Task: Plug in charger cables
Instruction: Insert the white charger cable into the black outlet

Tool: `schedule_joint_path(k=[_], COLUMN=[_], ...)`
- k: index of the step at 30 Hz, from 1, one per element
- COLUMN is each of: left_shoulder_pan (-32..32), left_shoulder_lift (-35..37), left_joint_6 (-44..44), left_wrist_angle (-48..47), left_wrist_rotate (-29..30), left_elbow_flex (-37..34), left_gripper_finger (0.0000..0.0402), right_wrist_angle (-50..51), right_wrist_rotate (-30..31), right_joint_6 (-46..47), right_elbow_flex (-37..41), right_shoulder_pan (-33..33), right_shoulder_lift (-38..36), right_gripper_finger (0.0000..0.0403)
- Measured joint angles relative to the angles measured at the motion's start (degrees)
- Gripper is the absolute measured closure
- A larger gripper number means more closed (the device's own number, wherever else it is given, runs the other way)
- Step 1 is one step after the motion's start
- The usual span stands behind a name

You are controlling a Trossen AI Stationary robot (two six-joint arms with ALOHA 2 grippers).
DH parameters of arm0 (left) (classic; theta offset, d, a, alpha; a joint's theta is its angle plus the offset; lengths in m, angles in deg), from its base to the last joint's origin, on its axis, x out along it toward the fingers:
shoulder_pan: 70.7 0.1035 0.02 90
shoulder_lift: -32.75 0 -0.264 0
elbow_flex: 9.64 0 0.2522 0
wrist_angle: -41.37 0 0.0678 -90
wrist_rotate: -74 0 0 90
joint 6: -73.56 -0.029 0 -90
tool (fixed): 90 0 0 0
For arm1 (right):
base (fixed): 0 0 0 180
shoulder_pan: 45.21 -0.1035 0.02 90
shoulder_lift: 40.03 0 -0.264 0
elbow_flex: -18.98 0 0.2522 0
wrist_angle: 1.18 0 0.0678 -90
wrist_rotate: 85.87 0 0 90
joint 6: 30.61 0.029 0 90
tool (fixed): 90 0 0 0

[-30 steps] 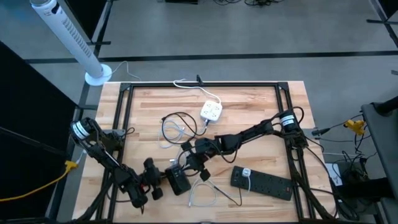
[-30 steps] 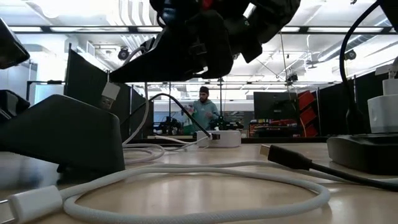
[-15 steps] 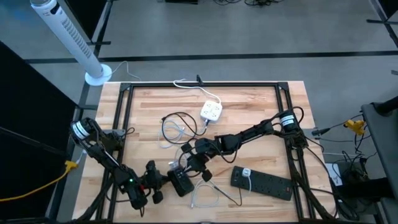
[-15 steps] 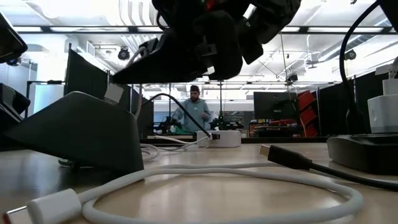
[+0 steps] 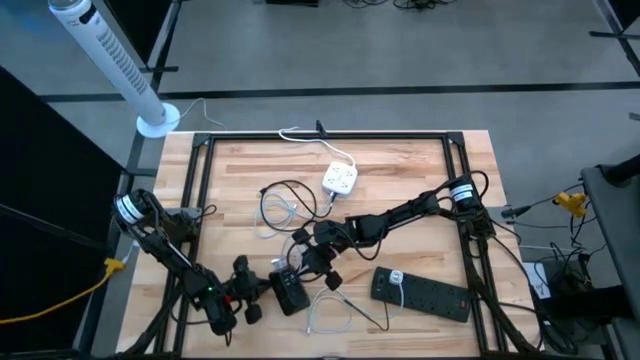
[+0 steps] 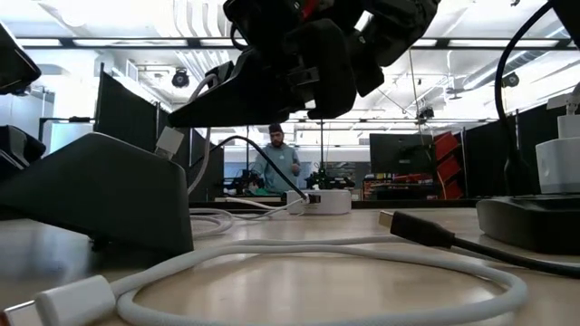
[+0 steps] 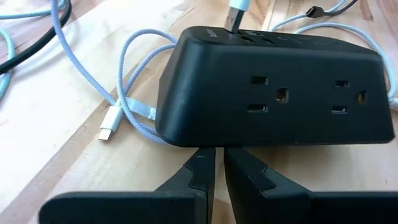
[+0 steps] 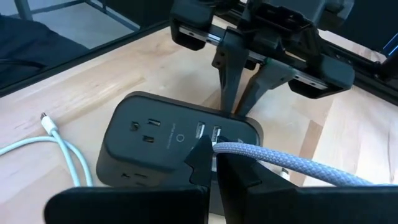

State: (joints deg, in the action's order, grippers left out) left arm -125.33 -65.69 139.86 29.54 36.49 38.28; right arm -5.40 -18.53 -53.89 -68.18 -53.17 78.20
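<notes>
Fingers point(image 8: 200, 163) of the right gripper point(image 8: 211, 158) are pinching the plug end of a white braided cable point(image 8: 280, 163), holding its metal tip right at the small ports on top of the black charging block point(image 8: 168, 140). That block is held just above the wooden table point(image 5: 400, 170) toward its near edge, between the two arms in the high view point(image 5: 289, 291). Across the block, the left gripper point(image 7: 219, 168) is pressing against the block's side wall just under its outlets, with its fingers point(image 7: 200, 174) drawn nearly together and only a thin slit showing between them; they are clasping the block. Another white charger cable point(image 7: 134, 109) is lying looped on the wood beside the block, its free plug resting flat on the table. In the low view a further white cable point(image 6: 299, 258) is curving across the foreground, and a dark plug point(image 6: 415, 228) is lying near it. More thin black and white cables point(image 5: 282, 205) are lying coiled farther back, near the white socket cube point(image 5: 340, 180). A long black power strip point(image 5: 420, 292) is lying to the right. A person point(image 6: 279, 163) is standing in the room behind the table
</notes>
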Motion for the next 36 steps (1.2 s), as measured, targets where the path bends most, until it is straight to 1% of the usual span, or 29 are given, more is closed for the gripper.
schedule_joint_path(k=[7,16,30,36], left_shoulder_pan=[0.00,-0.02,-0.02,-0.09], left_shoulder_lift=[0.00,0.00,0.00,0.00], left_joint_6=[0.49,0.88,1.14,1.18], left_wrist_angle=[0.00,0.02,0.19,0.10], left_wrist_rotate=[0.81,1.05,1.05,0.70], left_elbow_flex=[-0.75,-0.99,-0.68,-0.48], left_gripper_finger=[0.0379,0.0379,0.0379,0.0379], right_wrist_angle=[0.01,-0.74,-0.74,-3.04], right_wrist_rotate=[0.15,0.68,1.81,1.62], right_joint_6=[1.58,6.88,6.71,7.51], right_elbow_flex=[0.04,-0.16,-0.24,-0.46], right_shoulder_pan=[0.00,-0.02,-0.28,-0.50], right_shoulder_lift=[0.00,0.07,0.08,1.86], right_gripper_finger=[0.0403,0.0403,0.0403,0.0403])
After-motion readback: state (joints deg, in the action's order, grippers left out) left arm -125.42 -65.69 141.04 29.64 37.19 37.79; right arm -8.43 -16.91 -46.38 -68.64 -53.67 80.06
